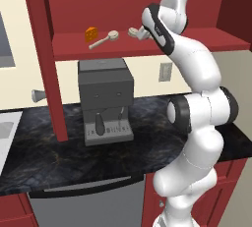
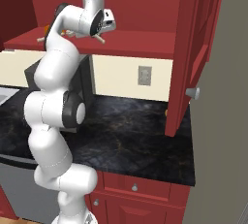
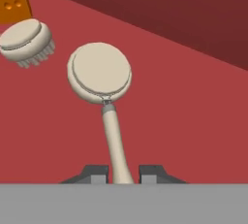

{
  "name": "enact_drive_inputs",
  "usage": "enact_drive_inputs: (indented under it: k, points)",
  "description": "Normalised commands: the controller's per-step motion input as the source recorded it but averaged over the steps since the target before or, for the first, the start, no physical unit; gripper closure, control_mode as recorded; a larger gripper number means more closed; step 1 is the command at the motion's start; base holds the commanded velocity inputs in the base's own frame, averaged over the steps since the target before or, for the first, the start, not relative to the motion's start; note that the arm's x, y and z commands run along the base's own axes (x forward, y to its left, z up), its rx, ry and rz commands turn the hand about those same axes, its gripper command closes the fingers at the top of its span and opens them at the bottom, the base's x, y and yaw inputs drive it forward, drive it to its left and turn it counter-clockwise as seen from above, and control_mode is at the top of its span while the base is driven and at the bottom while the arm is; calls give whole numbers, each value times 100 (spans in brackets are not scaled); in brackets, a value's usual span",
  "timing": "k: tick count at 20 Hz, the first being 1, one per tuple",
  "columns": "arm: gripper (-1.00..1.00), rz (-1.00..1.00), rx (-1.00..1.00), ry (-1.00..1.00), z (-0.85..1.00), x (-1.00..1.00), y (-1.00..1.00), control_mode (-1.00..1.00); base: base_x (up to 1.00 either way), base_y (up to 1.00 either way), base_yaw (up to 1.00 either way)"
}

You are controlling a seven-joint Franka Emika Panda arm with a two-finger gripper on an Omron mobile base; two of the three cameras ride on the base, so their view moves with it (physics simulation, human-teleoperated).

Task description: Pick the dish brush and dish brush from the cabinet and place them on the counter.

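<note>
Now the tool (image 3: 123, 173) sits on the cabinet (image 1: 147, 5) shelf, tips slightly apart astride the nearer dish brush (image 3: 102, 85) handle, grip unclear; second dish brush (image 3: 26, 41) at ten o'clock beside an orange block (image 3: 13, 0).

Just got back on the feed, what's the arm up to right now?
The arm has reached up into the open wall cabinet. Its gripper sits at one dish brush on the red shelf, the handle running between the two fingertips. The jaws don't look closed on it yet. The second brush lies further along the shelf beside an orange block. Neither brush is on the counter yet.
</note>
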Motion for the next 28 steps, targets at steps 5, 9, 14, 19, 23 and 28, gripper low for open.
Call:
enact_drive_inputs:
  k: [5, 9, 14, 19, 23, 28]
  points:
    - [100, -1, 0, 0, 6, -47, -5, -100, 0, 0, 0]
    - [100, -2, 1, -2, 6, -65, -10, -100, 0, 0, 0]
    - [100, 0, 5, -7, 0, -95, -22, -100, 0, 0, 0]
    - [100, 0, 3, -4, 0, -100, -21, -100, 0, 0, 0]
    - [100, 0, 1, -5, 0, -100, -26, -100, 0, 0, 0]
    - [100, 1, 0, -5, -1, -97, -25, -100, 0, 0, 0]
